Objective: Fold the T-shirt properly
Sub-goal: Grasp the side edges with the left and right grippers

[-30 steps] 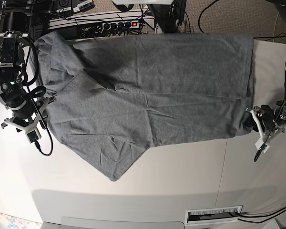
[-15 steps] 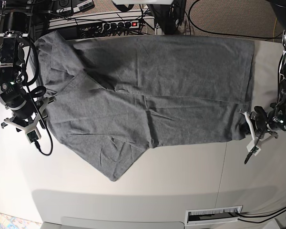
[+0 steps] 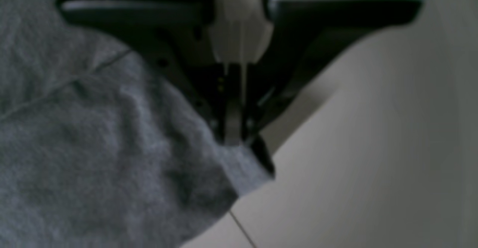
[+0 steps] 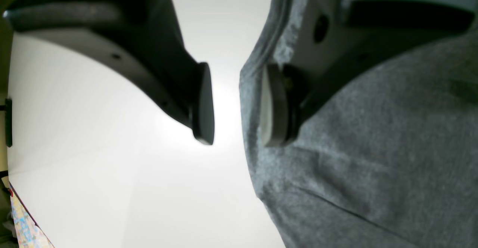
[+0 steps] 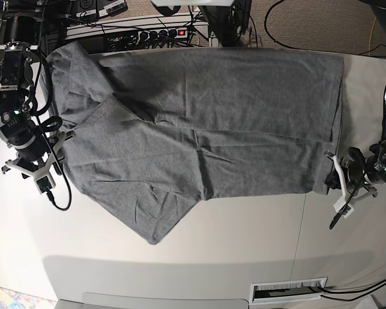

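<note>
- At the base view's right edge, the left gripper sits a little lower and further outward than half a second ago, and the T-shirt corner beside it has been drawn a touch lower with it.
- Its jaws are pressed together on the shirt's corner: the left wrist view, though blurred, shows the left gripper with grey fabric pinched at the tip and the corner hanging just below.
- On the opposite side, the right gripper has not shifted across the three base pictures; it hovers well above the shirt's left edge.
- Its jaws stand apart: in the right wrist view the right gripper has one pad over bare table and the other pad above the shirt's edge, with a clear gap between them, so nothing is clamped.
- The T-shirt lies spread flat across the table, wrinkled, with one sleeve pointing toward the near edge and its far hem reaching the table's back edge.
- Behind the table a power strip and tangled cables lie on the floor; a black cable loops beside the right arm.
- Near the front edge lies a white barcode label.
- A seam line runs across the pale table top by the left gripper.
</note>
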`<state>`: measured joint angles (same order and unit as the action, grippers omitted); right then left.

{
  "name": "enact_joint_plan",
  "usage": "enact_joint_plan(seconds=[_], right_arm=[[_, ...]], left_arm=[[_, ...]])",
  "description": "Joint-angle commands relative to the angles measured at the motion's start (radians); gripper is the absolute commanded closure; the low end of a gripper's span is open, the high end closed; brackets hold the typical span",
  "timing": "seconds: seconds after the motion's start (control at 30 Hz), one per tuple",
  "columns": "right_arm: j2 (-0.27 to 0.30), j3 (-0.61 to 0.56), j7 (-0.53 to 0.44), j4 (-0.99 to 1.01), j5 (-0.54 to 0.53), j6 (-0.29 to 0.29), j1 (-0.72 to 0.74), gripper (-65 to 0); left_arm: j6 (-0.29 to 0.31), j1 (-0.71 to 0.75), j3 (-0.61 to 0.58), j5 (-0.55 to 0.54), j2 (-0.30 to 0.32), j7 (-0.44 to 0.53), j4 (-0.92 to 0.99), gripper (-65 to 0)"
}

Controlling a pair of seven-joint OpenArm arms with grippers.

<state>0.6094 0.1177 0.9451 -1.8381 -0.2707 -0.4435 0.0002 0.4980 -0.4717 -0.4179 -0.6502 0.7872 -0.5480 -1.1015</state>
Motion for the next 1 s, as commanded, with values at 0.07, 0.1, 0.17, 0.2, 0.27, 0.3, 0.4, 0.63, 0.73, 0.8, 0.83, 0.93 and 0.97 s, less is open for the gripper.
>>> enact_joint_plan(seconds=[0.07,0.1,0.17,0.2,0.27,0.3,0.4,0.63,0.73,0.8,0.83,0.93,0.97], right_arm=[[0.019,0.011,-0.018,-0.013,0.002,0.005,0.019,-22.2],[0.019,0.011,-0.017,-0.013,0.002,0.005,0.019,-22.2],[0.019,0.011,-0.014,-0.013,0.002,0.005,0.019,-22.2],[0.019,0.011,-0.012,-0.013,0.002,0.005,0.019,-22.2],[0.019,0.011,-0.008,-0.013,0.002,0.005,0.019,-22.2],[0.019,0.011,-0.005,-0.013,0.002,0.005,0.019,-22.2],[0.019,0.011,-0.002,-0.013,0.002,0.005,0.019,-22.2],[0.02,0.011,0.0,-0.013,0.002,0.005,0.019,-22.2],[0.019,0.011,0.0,-0.013,0.002,0.005,0.019,-22.2],[0.02,0.011,0.0,-0.013,0.002,0.005,0.019,-22.2],[0.02,0.011,0.001,-0.013,0.002,0.005,0.019,-22.2],[0.02,0.011,0.001,-0.013,0.002,0.005,0.019,-22.2],[0.02,0.011,0.001,-0.013,0.002,0.005,0.019,-22.2]], left_arm=[[-0.071,-0.029,0.009,0.092,0.018,0.105,-0.01,-20.7],[-0.094,-0.03,0.009,0.135,0.013,0.132,-0.007,-20.7],[-0.114,-0.03,0.009,0.207,0.001,0.185,0.005,-20.7],[-0.116,-0.03,0.009,0.228,-0.008,0.205,0.017,-20.7],[-0.116,-0.03,0.009,0.244,-0.029,0.22,0.048,-20.7],[-0.116,-0.03,0.009,0.247,-0.042,0.22,0.064,-20.7],[-0.112,-0.03,0.009,0.248,-0.069,0.22,0.114,-20.7],[-0.105,-0.03,0.009,0.268,-0.072,0.218,0.14,-23.5],[-0.113,-0.03,0.009,0.306,-0.072,0.22,0.14,-24.2],[-0.113,-0.029,0.009,0.307,-0.073,0.22,0.14,-24.2],[-0.113,-0.029,0.009,0.307,-0.073,0.22,0.14,-24.2],[-0.111,-0.029,0.009,0.304,-0.076,0.22,0.146,-24.2],[-0.109,-0.03,0.009,0.293,-0.078,0.22,0.154,-24.1]])
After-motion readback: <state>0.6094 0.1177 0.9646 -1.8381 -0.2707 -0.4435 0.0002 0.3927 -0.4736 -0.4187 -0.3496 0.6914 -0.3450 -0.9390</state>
